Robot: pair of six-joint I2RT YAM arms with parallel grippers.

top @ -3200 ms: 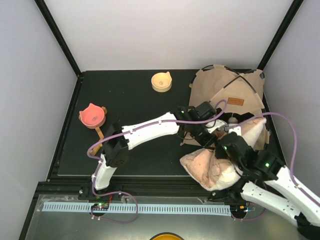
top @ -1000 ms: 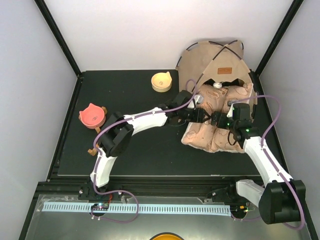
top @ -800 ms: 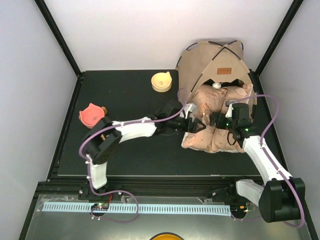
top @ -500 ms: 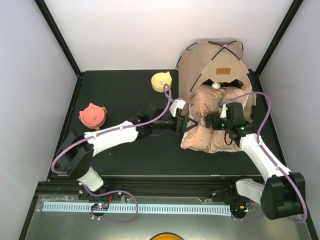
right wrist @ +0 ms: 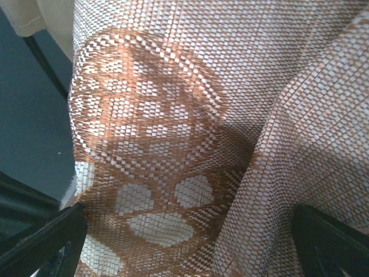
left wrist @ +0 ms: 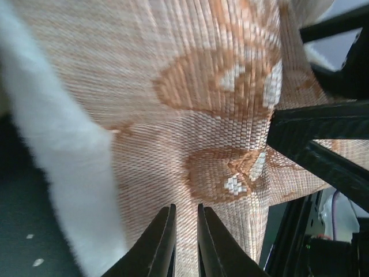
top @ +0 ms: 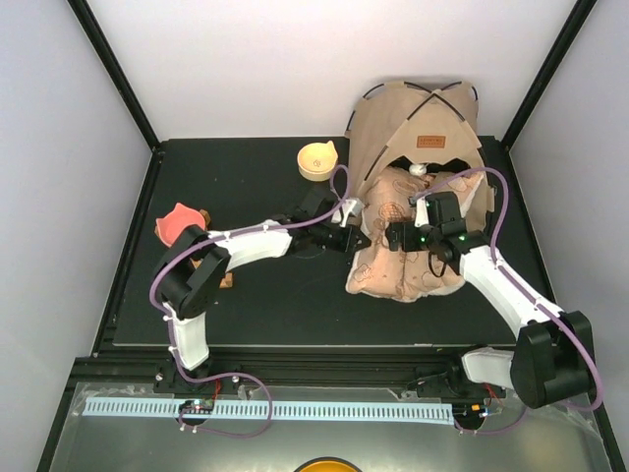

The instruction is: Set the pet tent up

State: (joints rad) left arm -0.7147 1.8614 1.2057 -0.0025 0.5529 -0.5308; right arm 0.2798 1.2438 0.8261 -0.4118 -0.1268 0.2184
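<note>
A beige patterned pillow (top: 403,273) lies right of centre on the black tabletop (top: 246,192). A cream cat-eared bowl (top: 317,160) sits at the far middle. A pink cat-eared bowl (top: 178,221) sits at the left.

Pink bowl (top: 177,218) half behind left arm (top: 256,241), tent (top: 418,108) floor hidden under pillow (top: 403,270)

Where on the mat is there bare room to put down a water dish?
Two bare patches: the far left of the mat, between pink bowl and yellow bowl; and the near strip before the pillow, between left arm and right arm. The far right corner is crowded: tent, pillow, both arms' ends.
</note>
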